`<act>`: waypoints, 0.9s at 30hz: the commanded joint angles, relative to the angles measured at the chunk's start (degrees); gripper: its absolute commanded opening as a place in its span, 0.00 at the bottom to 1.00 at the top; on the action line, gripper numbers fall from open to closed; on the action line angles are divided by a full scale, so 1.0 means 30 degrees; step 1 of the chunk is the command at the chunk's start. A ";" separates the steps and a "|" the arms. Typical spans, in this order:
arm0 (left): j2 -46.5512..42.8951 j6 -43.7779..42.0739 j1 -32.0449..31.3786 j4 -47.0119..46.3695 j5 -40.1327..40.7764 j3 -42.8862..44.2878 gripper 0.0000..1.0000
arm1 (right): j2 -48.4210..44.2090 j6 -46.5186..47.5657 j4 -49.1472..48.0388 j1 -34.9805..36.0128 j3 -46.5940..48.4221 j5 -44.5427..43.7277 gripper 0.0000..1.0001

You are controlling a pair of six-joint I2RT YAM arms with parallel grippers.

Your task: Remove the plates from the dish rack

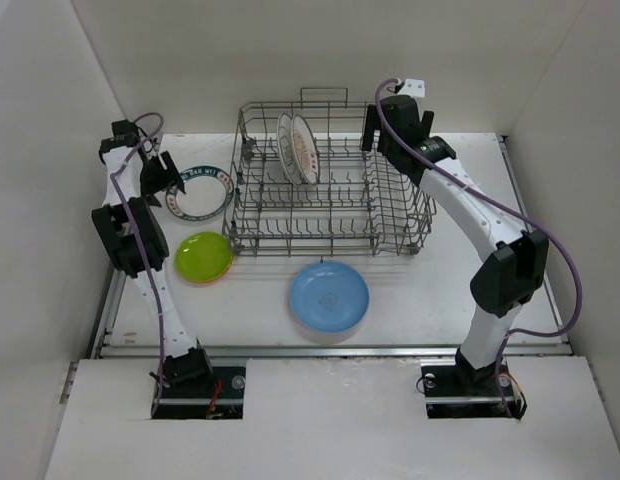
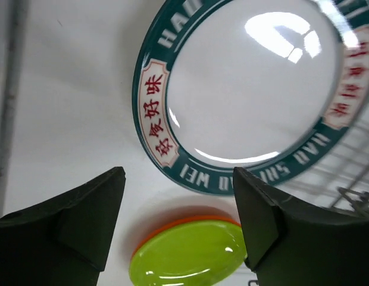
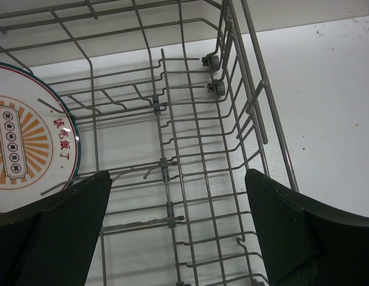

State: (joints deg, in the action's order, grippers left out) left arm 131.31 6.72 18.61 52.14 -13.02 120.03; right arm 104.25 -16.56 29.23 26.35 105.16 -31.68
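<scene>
The grey wire dish rack (image 1: 390, 215) stands mid-table with two white patterned plates (image 1: 298, 148) upright in its back left tines. In the right wrist view one of them, with an orange sunburst (image 3: 24, 149), shows at the left. A teal-rimmed white plate (image 1: 200, 191) (image 2: 244, 89) lies flat on the table left of the rack. My left gripper (image 1: 162, 172) (image 2: 178, 202) hovers open just beside it, holding nothing. A lime-green plate (image 1: 203, 255) (image 2: 190, 253) lies stacked on an orange plate (image 2: 166, 228). My right gripper (image 1: 372, 125) (image 3: 178, 202) is open above the rack's (image 3: 190, 149) back right part.
A light blue plate (image 1: 330, 295) lies flat in front of the rack. White walls enclose the table at the back and both sides. The rack's tall wire sides (image 3: 256, 101) and small wheels (image 3: 213, 61) are close under my right gripper.
</scene>
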 commanded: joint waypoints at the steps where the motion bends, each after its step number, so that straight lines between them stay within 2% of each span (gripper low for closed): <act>1: -0.4476 0.0136 -0.0956 -0.0942 0.0647 0.1856 0.71 | -0.0325 0.0275 -0.0047 0.0153 0.0045 -0.0191 1.00; 4: -0.6178 -0.1180 -0.2887 -0.2144 0.0415 0.2703 0.75 | -0.0151 0.0099 -0.0047 -0.0079 0.0217 -0.0191 1.00; 5: -0.6355 -0.2665 -0.3589 -0.2146 0.0239 0.3170 0.77 | 0.0083 -0.0075 -0.0047 -0.0082 0.0219 -0.0191 1.00; 6: -0.6356 -0.3376 -0.5162 -0.1972 0.0237 0.3784 0.78 | 0.0085 -0.0077 0.0417 -0.0343 0.0567 0.0099 1.00; 7: -0.6008 -0.3905 -0.5961 -0.1361 0.0063 0.5182 0.80 | 0.0317 -0.0396 0.0653 -0.0519 0.1063 0.0856 1.00; 9: -0.5161 -0.4494 -0.7978 -0.1179 -0.0490 0.6217 0.86 | 0.0495 -0.0631 0.1035 -0.0814 0.1273 0.1709 1.00; 12: -0.4106 -0.4088 -0.9510 -0.2200 -0.0932 0.6749 0.92 | 0.0495 -0.0633 0.1037 -0.1019 0.1508 0.2211 1.00; 15: -0.3109 -0.3180 -1.0771 -0.3753 -0.1228 0.6954 0.94 | 0.0058 -0.0633 0.1212 -0.1019 0.1303 0.2211 1.00; 17: -0.2725 -0.2392 -1.1416 -0.4456 0.1745 0.6954 0.94 | -0.0437 -0.0633 0.1212 -0.1019 0.0517 0.2211 1.00; 18: -0.2724 -0.2126 -1.1419 -0.4634 0.1760 0.6954 0.94 | -0.0674 -0.0633 0.1212 -0.1019 0.0222 0.2211 1.00; 19: -0.2434 -0.1833 -1.1419 -0.4636 0.3240 0.6954 0.92 | -0.0909 -0.0633 0.1212 -0.1019 -0.0129 0.2211 1.00; 21: -0.2255 -0.1654 -1.1624 -0.5131 0.4216 0.6954 0.86 | -0.1522 -0.0633 0.1037 -0.1019 -0.1065 0.2211 1.00; 24: -0.2079 -0.1480 -1.1624 -0.5134 0.4426 0.6954 0.76 | -0.1790 -0.0633 0.0861 -0.1019 -0.1684 0.2008 1.00; 25: -0.2079 -0.1479 -1.1624 -0.5134 0.4426 0.6954 0.70 | -0.1964 -0.0633 0.0861 -0.1019 -0.1889 0.2006 1.00; 27: -0.1874 -0.1479 -1.1798 -0.5134 0.4426 0.6954 0.65 | -0.1966 -0.0633 0.0861 -0.1019 -0.1891 0.2006 1.00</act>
State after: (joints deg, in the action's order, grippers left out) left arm 128.60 0.95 -16.23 40.03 -2.44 140.07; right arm 101.27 -18.09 33.01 23.20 99.53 -25.45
